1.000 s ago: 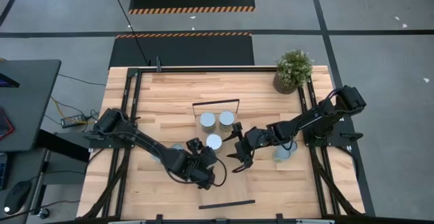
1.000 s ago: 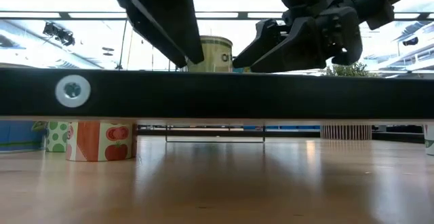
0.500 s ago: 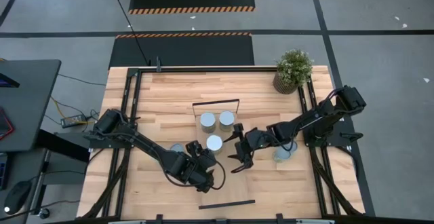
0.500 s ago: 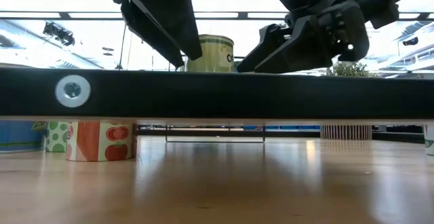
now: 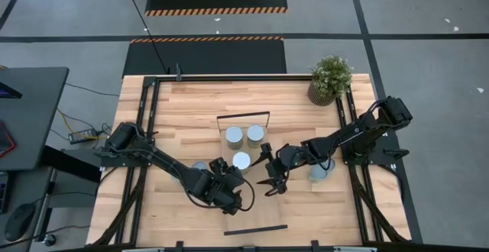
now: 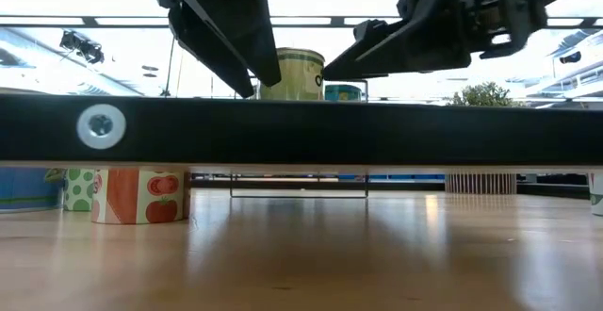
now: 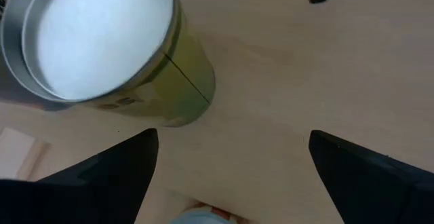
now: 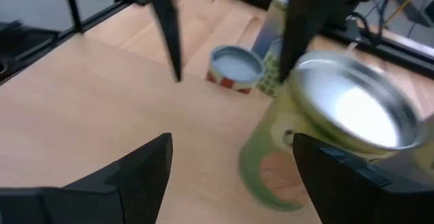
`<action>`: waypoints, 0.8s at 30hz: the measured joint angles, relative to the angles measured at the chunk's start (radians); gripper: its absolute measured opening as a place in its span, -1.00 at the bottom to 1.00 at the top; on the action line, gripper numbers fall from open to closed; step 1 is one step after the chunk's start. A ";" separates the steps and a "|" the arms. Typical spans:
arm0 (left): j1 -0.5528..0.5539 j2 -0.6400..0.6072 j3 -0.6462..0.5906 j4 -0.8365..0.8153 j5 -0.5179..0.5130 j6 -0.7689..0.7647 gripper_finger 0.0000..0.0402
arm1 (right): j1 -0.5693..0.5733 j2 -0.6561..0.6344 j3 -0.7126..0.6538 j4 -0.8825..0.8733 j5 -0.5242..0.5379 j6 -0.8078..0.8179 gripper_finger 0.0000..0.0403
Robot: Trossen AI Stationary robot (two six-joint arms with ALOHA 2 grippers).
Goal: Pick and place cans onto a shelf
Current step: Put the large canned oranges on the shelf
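Note:
The shelf (image 5: 256,206) is a pale board with black end bars, lying down the middle of the table. Three cans stand on its far half: two side by side (image 5: 234,137) (image 5: 255,133) and one nearer (image 5: 241,159) with a green-yellow label. My left gripper (image 5: 229,172) is open and empty, just near-left of that can (image 7: 102,47). My right gripper (image 5: 268,170) is open and empty over the shelf, to the right of the same can (image 8: 325,129). In the low view both grippers (image 6: 247,61) (image 6: 377,58) hang above the shelf's black bar (image 6: 301,132).
More cans stand on the table: one left of the shelf under my left arm (image 5: 200,166), seen with a tomato label in the low view (image 6: 141,194), and one at the right (image 5: 317,174). A potted plant (image 5: 330,78) stands at the far right corner.
My right gripper has risen a little and tipped toward level above the shelf, staying open. My left gripper has stayed beside the nearer can, staying open. The cans have not moved.

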 joint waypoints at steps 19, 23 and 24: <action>-0.002 0.000 0.000 -0.027 0.022 -0.036 0.93 | -0.016 0.001 0.000 0.014 -0.017 0.011 0.56; -0.010 0.000 0.000 0.061 0.035 0.039 0.93 | 0.000 0.001 0.000 0.037 -0.039 0.000 0.56; -0.014 0.000 0.000 0.071 0.027 0.053 0.93 | 0.002 0.001 0.000 0.040 -0.040 -0.004 0.56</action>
